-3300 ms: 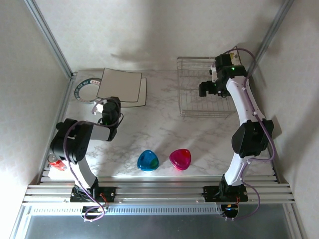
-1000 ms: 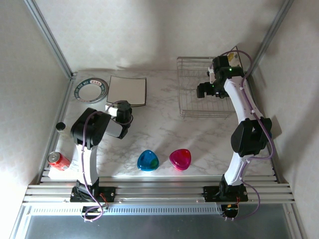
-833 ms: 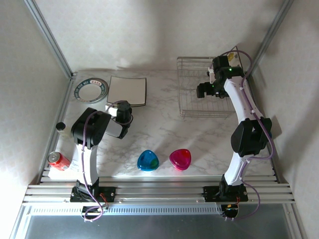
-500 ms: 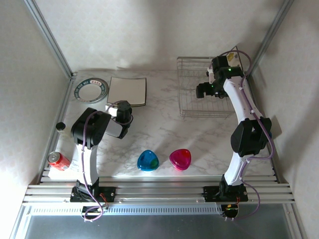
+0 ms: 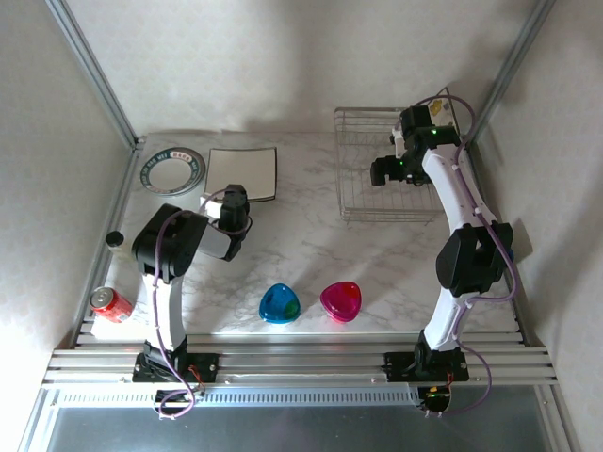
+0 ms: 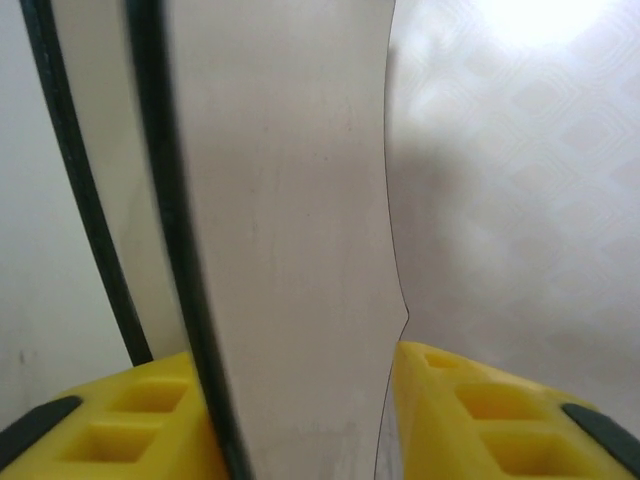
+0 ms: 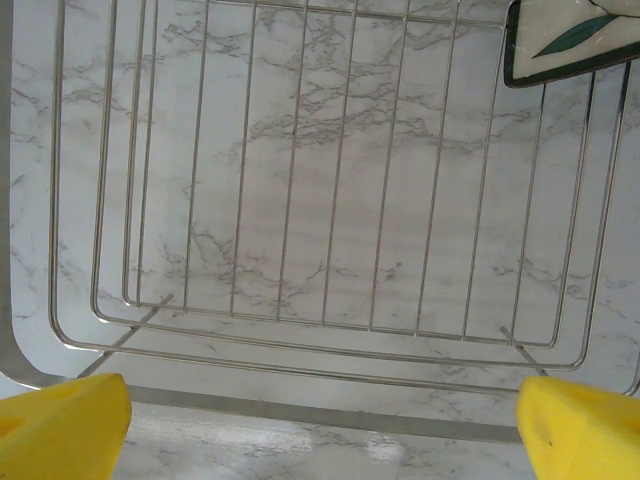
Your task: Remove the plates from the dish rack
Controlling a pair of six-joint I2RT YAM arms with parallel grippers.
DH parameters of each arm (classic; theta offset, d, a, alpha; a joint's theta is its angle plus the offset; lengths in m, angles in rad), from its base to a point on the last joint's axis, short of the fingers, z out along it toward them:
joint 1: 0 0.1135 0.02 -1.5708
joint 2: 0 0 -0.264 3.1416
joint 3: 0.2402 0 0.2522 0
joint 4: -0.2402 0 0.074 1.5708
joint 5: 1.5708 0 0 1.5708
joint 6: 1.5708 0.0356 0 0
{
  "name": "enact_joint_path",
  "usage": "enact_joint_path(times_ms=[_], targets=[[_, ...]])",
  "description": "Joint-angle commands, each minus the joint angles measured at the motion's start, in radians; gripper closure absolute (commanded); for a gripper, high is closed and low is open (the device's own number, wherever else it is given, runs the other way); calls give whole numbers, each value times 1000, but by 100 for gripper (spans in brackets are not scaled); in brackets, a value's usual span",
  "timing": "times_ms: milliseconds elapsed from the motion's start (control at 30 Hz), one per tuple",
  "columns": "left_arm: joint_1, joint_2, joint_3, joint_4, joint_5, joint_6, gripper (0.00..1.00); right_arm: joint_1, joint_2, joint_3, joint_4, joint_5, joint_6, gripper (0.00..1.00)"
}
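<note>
Now the right gripper [image 7: 320, 425] hangs wide apart over the rack [image 7: 300, 330], a flowered plate [image 7: 565, 40] at the frame's upper right, where a fingertip snagging the rack could tip it; whether the left gripper [image 6: 300, 430] clamps the square plate [image 6: 290, 200], I cannot tell.

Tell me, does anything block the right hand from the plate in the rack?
Nothing visible does. The right hand hangs open over the dish rack. The plate sits at a rack corner ahead of it, with only bare wires between them.
</note>
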Motion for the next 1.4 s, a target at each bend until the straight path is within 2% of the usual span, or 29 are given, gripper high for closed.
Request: enact_joint_path(times_ms=[0, 233, 567, 900, 1133, 1367], targets=[[4, -78, 35, -21, 2, 39, 52, 7, -6, -3, 16, 10, -2, 1], [10, -108, 61, -137, 22, 74, 40, 9, 12, 8, 31, -3, 6, 1], [25, -115, 46, -175, 63, 83, 38, 9, 7, 3, 49, -14, 8, 1], [35, -95, 96, -283, 164, 113, 36, 9, -9, -30, 67, -15, 19, 1], [52, -121, 95, -352, 192, 143, 20, 10, -15, -49, 74, -9, 18, 1], [61, -136, 80, -374, 233, 155, 17, 9, -13, -37, 74, -12, 17, 1]])
